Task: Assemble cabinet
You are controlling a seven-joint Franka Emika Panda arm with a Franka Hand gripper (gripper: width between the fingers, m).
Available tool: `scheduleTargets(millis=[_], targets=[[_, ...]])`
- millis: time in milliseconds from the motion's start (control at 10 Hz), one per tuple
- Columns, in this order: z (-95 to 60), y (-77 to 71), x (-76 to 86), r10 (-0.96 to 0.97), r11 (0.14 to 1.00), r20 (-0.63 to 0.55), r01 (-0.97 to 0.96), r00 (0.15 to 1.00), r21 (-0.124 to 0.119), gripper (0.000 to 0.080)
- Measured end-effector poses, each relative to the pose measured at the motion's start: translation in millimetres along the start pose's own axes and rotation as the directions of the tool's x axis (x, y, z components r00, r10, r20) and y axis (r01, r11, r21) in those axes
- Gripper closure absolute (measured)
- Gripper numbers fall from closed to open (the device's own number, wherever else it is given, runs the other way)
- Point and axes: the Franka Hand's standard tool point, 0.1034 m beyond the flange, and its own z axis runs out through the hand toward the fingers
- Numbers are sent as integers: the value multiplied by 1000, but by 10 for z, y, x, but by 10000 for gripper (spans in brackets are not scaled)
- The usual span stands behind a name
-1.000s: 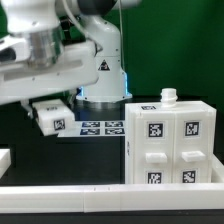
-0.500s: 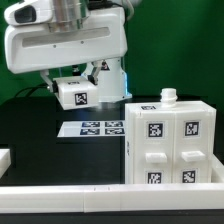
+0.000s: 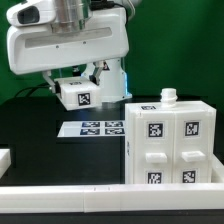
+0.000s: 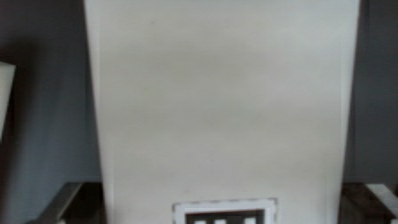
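Note:
The cabinet (image 3: 170,140) is a large white box at the exterior view's right, its front filled with tagged white drawer blocks (image 3: 156,131). A small white knob (image 3: 168,97) stands on its top. My gripper (image 3: 78,84) hangs above the table, left of the cabinet and well apart from it. It is shut on a white tagged part (image 3: 78,96) and holds it in the air. In the wrist view this part (image 4: 214,100) fills the frame, with its tag (image 4: 226,213) between the dark fingers (image 4: 79,200).
The marker board (image 3: 95,128) lies flat on the dark table under the held part. A long white border rail (image 3: 100,195) runs along the front. A small white piece (image 3: 4,158) sits at the exterior view's left edge.
The arm has swung round and lifted the held white part up and to the exterior view's right. Over the last half second it has hardly moved.

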Motion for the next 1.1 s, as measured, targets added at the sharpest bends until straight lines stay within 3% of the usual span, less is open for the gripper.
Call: scheduleTargets(millis=[200, 400, 500, 900, 1100], targets=[[-251, -165, 276, -17, 1000, -22, 17, 1000, -8, 242], [-401, -433, 498, 11, 1000, -29, -11, 1000, -10, 242], [-407, -493, 527, 9, 1000, -28, -9, 1000, -11, 242], [-392, -489, 521, 7, 1000, -25, -8, 1000, -10, 242], [-517, -724, 739, -2, 1000, -32, 2, 1000, -8, 242]])
